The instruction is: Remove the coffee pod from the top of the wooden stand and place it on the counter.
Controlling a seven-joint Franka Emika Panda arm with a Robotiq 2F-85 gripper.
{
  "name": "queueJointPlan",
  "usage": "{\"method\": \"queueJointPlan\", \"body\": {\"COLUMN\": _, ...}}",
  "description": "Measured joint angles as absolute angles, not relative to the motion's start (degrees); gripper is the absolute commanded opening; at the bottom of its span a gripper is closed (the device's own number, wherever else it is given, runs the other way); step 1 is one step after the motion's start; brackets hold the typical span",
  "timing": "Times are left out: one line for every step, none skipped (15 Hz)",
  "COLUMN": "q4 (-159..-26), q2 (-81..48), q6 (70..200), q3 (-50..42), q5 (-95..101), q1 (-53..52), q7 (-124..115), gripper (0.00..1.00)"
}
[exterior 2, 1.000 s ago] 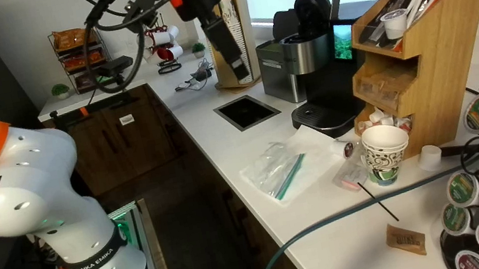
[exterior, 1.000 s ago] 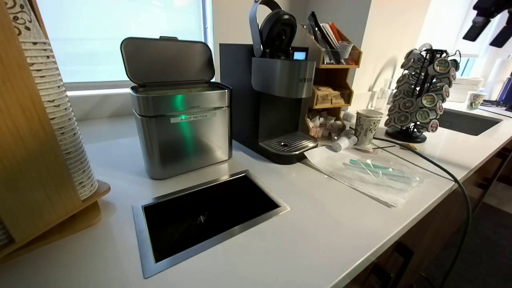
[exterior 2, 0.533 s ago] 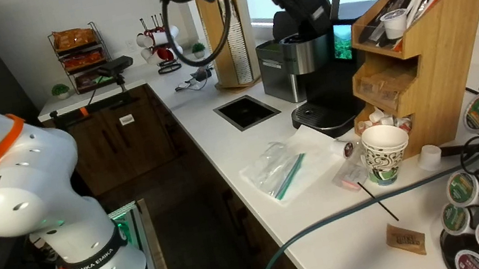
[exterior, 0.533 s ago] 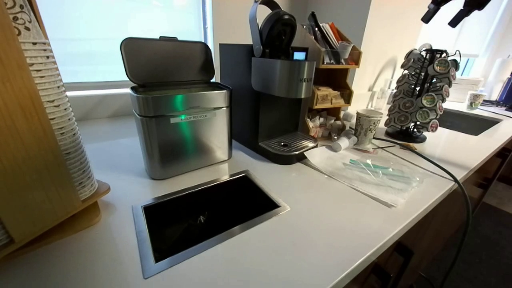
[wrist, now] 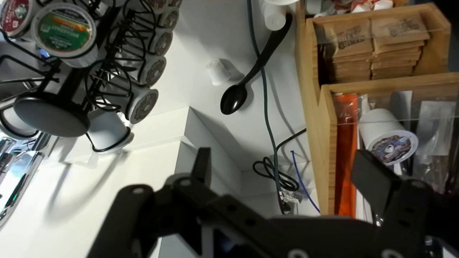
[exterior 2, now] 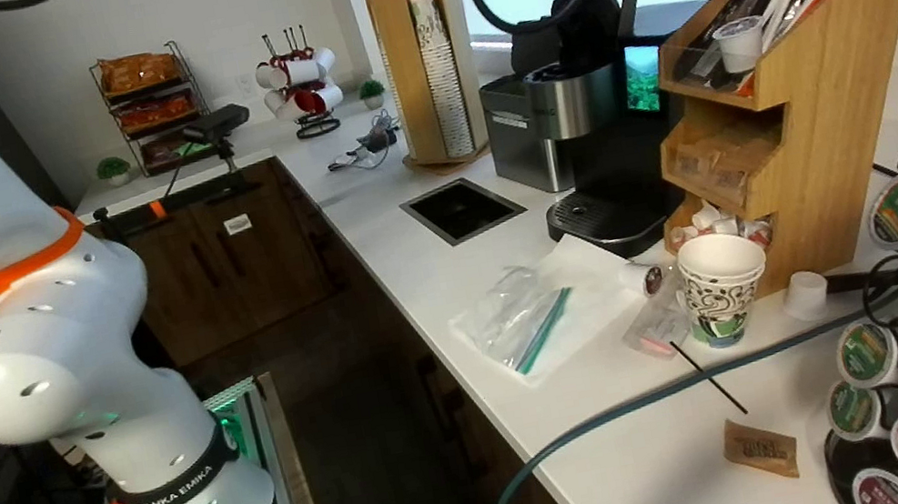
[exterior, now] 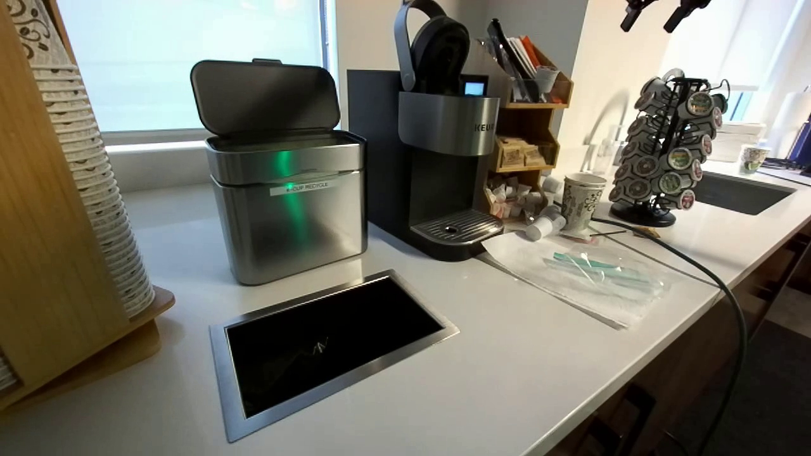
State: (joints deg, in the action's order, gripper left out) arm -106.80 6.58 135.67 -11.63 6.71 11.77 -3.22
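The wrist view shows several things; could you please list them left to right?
Black wire pod carousel, small white container, black plastic spoon, brown wooden stand's side panel, flat orange strip, white coffee pod with patterned lid.

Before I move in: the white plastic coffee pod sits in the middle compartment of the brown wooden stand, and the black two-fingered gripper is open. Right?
Not quite: the white plastic coffee pod sits in the top compartment of the brown wooden stand, not the middle one, as an exterior view shows. The black two-fingered gripper is open, as you say.
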Motion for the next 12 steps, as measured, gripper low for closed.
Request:
{"method": "queueJointPlan", "body": {"q4": -105.8, "q2": 5.6, "q6": 135.7, "q3": -11.6, "q5": 6.8, "q1": 11.8, "q7": -3.4, "gripper": 1.00}}
{"method": "queueJointPlan", "body": {"q4": -105.1, "q2": 5.0, "q6": 135.6, "q3": -11.6, "q5": 6.9, "q1": 11.9, "q7": -3.5, "gripper": 1.00}}
{"method": "queueJointPlan", "body": {"q4": -104.9, "q2": 4.8, "q6": 135.6, "q3": -11.6, "q5": 6.9, "q1": 11.9, "q7": -3.5, "gripper": 1.00}}
{"method": "queueJointPlan", "body": {"q4": -104.8, "q2": 4.8, "q6": 135.6, "q3": -11.6, "q5": 6.9, "q1": 11.9, "q7": -3.5, "gripper": 1.00}}
{"method": "queueJointPlan", "body": {"q4": -104.8, "q2": 4.8, "q6": 135.6, "q3": -11.6, "q5": 6.9, "q1": 11.9, "q7": -3.6, "gripper": 1.00}}
{"method": "queueJointPlan", "body": {"q4": -104.8, "q2": 4.8, "q6": 135.6, "q3": -11.6, "q5": 6.9, "q1": 11.9, "q7": -3.5, "gripper": 1.00}}
{"method": "queueJointPlan", "body": {"q4": -104.7, "q2": 4.8, "q6": 135.7, "q3": -11.6, "q5": 6.7, "q1": 11.9, "q7": -3.2, "gripper": 1.00}}
{"method": "queueJointPlan", "body": {"q4": -104.5, "q2": 4.7, "q6": 135.8, "q3": -11.5, "q5": 6.4, "q1": 11.6, "q7": -2.7, "gripper": 1.00}}
{"method": "queueJointPlan", "body": {"q4": -103.9, "q2": 4.4, "q6": 135.8, "q3": -11.3, "q5": 5.4, "q1": 11.3, "q7": -1.7, "gripper": 1.00}}
{"method": "queueJointPlan", "body": {"q4": -103.1, "q2": 3.9, "q6": 135.8, "q3": -10.9, "q5": 3.9, "q1": 10.8, "q7": -0.2, "gripper": 1.00}}
{"method": "queueJointPlan", "body": {"q4": -102.3, "q2": 3.2, "q6": 135.8, "q3": -10.4, "q5": 2.2, "q1": 10.3, "q7": 1.2, "gripper": 1.00}}
{"method": "queueJointPlan", "body": {"q4": -101.5, "q2": 2.5, "q6": 135.8, "q3": -10.1, "q5": 0.6, "q1": 9.7, "q7": 2.6, "gripper": 1.00}}
